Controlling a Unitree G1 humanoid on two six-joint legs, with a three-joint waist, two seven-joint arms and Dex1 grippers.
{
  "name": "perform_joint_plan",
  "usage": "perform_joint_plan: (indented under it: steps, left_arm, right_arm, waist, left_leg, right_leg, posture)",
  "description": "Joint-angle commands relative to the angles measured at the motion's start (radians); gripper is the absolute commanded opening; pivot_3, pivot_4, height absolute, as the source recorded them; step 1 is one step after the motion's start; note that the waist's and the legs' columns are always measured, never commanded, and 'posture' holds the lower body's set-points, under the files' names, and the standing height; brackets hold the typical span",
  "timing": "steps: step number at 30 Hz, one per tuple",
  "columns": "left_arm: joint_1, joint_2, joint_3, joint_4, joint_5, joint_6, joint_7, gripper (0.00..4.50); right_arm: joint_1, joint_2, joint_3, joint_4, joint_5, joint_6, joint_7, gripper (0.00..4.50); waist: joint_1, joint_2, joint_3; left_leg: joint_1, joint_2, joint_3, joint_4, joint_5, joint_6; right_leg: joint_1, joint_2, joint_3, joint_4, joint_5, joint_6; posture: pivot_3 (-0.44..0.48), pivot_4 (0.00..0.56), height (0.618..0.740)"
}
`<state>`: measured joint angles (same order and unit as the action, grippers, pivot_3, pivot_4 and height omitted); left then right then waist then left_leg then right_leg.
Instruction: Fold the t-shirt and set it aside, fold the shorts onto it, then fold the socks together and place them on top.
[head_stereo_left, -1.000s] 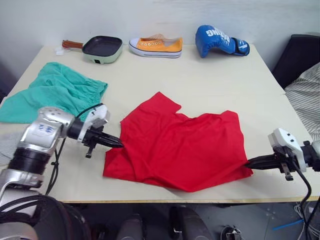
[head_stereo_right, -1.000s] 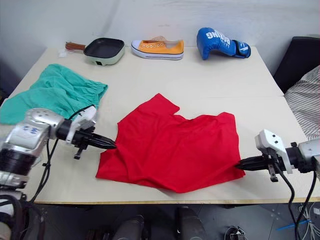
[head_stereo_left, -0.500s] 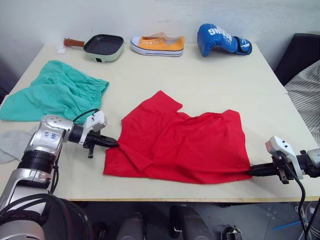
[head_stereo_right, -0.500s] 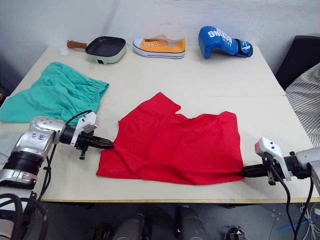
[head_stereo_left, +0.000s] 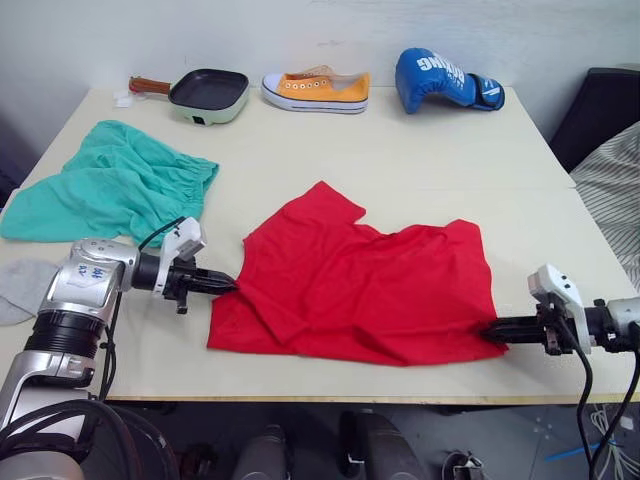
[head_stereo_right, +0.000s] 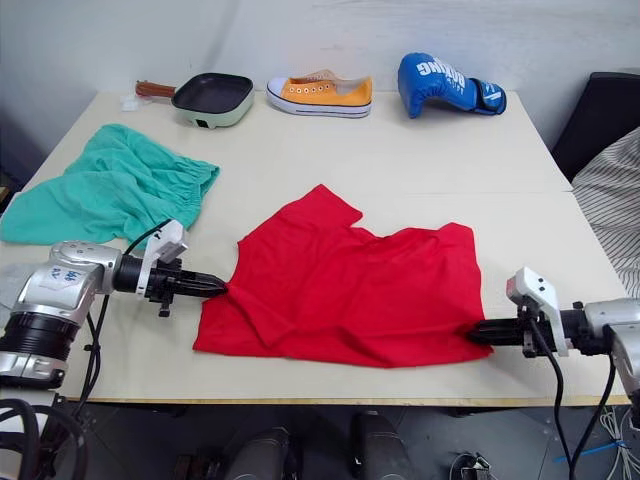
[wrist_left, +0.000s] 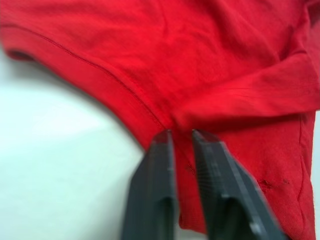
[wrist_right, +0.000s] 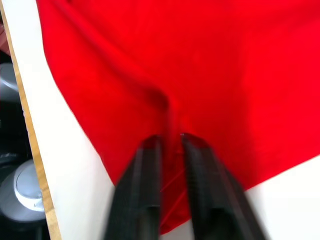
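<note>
The red t-shirt (head_stereo_left: 360, 290) lies flat on the table (head_stereo_left: 420, 170). The left gripper (head_stereo_left: 228, 284) is slightly open at its left edge. The right gripper (head_stereo_left: 492, 331) is at its right corner, fingers nearly closed.

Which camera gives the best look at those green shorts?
The left eye view: the teal-green gathered-waist fabric shorts lie whole on the table's left side, rumpled. The right eye view shows the same. Both wrist views look at the bright red t-shirt instead.
</note>
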<state>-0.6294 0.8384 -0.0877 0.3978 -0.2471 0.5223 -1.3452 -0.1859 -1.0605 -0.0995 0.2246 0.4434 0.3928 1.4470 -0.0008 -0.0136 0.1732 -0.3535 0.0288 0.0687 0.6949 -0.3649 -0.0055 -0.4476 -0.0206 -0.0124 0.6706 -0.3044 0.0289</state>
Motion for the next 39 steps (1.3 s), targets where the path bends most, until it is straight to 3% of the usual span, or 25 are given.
perform_joint_plan:
  steps: [1,3,5,8,9,11,16,17,20,28,32,36,39]
  left_arm:
    - [0.021,0.062,0.087,-0.102,-0.055,0.022,-0.01,1.81]
    - [0.04,0.083,0.125,-0.181,-0.095,0.063,-0.009,2.45]
    - [0.067,0.1,0.165,-0.29,-0.159,0.121,-0.019,3.05]
    - [0.15,0.129,0.152,-0.45,-0.188,0.114,-0.052,3.05]
    - [0.177,0.134,0.125,-0.486,-0.172,0.083,-0.059,3.08]
    - [0.211,0.122,0.073,-0.497,-0.123,-0.009,-0.064,2.66]
    - [0.19,0.061,-0.044,-0.462,-0.064,-0.099,-0.066,1.12]
    - [0.181,0.046,-0.065,-0.456,-0.053,-0.108,-0.065,0.79]
    - [0.16,0.016,-0.111,-0.432,-0.023,-0.135,-0.068,0.04]
    - [0.13,0.021,-0.19,-0.329,0.069,-0.247,-0.124,0.04]
    - [0.079,-0.041,-0.193,-0.25,0.091,-0.258,-0.076,0.04]
    - [0.02,-0.118,-0.131,-0.19,0.007,-0.106,-0.041,0.04]
    - [-0.055,-0.17,-0.081,-0.003,0.035,-0.119,0.065,0.04]
  right_arm:
    - [0.054,-0.037,-0.141,-0.1,0.048,0.019,-0.03,1.85]
    - [0.095,-0.037,-0.212,-0.178,0.077,0.041,-0.047,2.56]
    - [0.147,-0.03,-0.287,-0.293,0.129,0.085,-0.059,2.56]
    - [0.21,-0.002,-0.343,-0.474,0.21,0.15,-0.092,2.56]
    - [0.225,0.008,-0.33,-0.522,0.212,0.151,-0.11,2.36]
    - [0.252,0.027,-0.278,-0.604,0.179,0.116,-0.133,1.94]
    - [0.254,0.083,-0.101,-0.635,0.012,-0.015,-0.213,0.18]
    - [0.244,0.097,-0.063,-0.614,-0.026,-0.039,-0.236,0.0]
    - [0.235,0.12,0.028,-0.561,-0.128,-0.109,-0.271,0.0]
    - [0.202,0.147,0.135,-0.451,-0.264,-0.167,-0.356,0.0]
    - [0.211,0.143,0.147,-0.447,-0.268,-0.173,-0.355,0.0]
    - [0.238,0.136,0.155,-0.444,-0.272,-0.191,-0.348,0.0]
    - [0.247,0.138,0.155,-0.445,-0.27,-0.195,-0.356,0.0]
  waist:
    - [0.0,0.0,0.0]
    - [0.0,0.0,0.0]
    - [0.001,0.0,0.0]
    - [0.0,0.0,0.0]
    - [0.0,0.0,0.0]
    - [0.0,0.0,0.0]
    - [0.004,0.0,0.0]
    - [0.004,0.0,0.0]
    - [0.004,0.0,0.0]
    - [-0.002,-0.006,-0.004]
    - [0.001,-0.014,-0.009]
    - [0.002,-0.017,-0.011]
    - [0.002,-0.018,-0.011]
  left_leg:
    - [0.0,0.0,0.0,0.0,0.0,0.0]
    - [0.0,0.0,0.0,-0.001,0.0,0.0]
    - [0.0,0.0,-0.001,0.0,0.0,0.0]
    - [0.0,0.0,-0.002,-0.001,0.0,-0.001]
    - [0.001,0.0,-0.002,-0.001,0.0,-0.001]
    - [0.002,0.0,-0.002,-0.002,0.0,-0.001]
    - [0.001,-0.001,-0.003,-0.001,-0.001,-0.001]
    - [0.001,-0.001,-0.003,-0.001,-0.001,0.0]
    - [0.0,-0.002,-0.002,0.001,-0.002,0.002]
    - [0.001,0.0,-0.002,0.001,-0.002,0.002]
    - [0.002,0.0,-0.002,0.002,-0.002,0.003]
    - [0.002,0.0,-0.002,0.003,-0.005,0.007]
    - [0.002,0.0,-0.003,0.003,-0.004,0.006]
  right_leg:
    - [0.0,0.0,0.0,0.0,0.0,0.0]
    - [0.0,0.0,0.0,0.0,0.0,0.0]
    - [0.0,-0.001,0.0,0.0,0.0,0.0]
    - [0.001,-0.001,-0.001,0.0,0.0,0.0]
    - [0.002,-0.001,-0.001,-0.001,0.0,0.0]
    - [0.003,-0.001,-0.001,-0.004,0.0,0.0]
    - [0.003,0.0,0.0,-0.007,0.0,0.001]
    - [0.003,0.0,0.0,-0.007,0.001,0.001]
    - [0.003,0.0,0.0,-0.008,0.001,0.002]
    - [0.004,0.002,0.001,-0.008,0.001,0.002]
    - [0.005,0.001,0.001,-0.008,0.001,0.002]
    - [0.006,0.0,0.0,-0.008,0.001,0.002]
    - [0.006,0.0,-0.001,-0.007,0.001,0.002]
  posture:
    - [0.0,0.15,0.74]
    - [0.0,0.15,0.74]
    - [0.0,0.15,0.74]
    - [0.0,0.15,0.74]
    - [0.0,0.15,0.74]
    - [0.0,0.15,0.74]
    - [0.0,0.15,0.74]
    - [0.0,0.15,0.74]
    - [0.0,0.15,0.74]
    - [0.0,0.15,0.74]
    - [0.0,0.15,0.74]
    - [0.0,0.15,0.74]
    - [0.0,0.15,0.74]
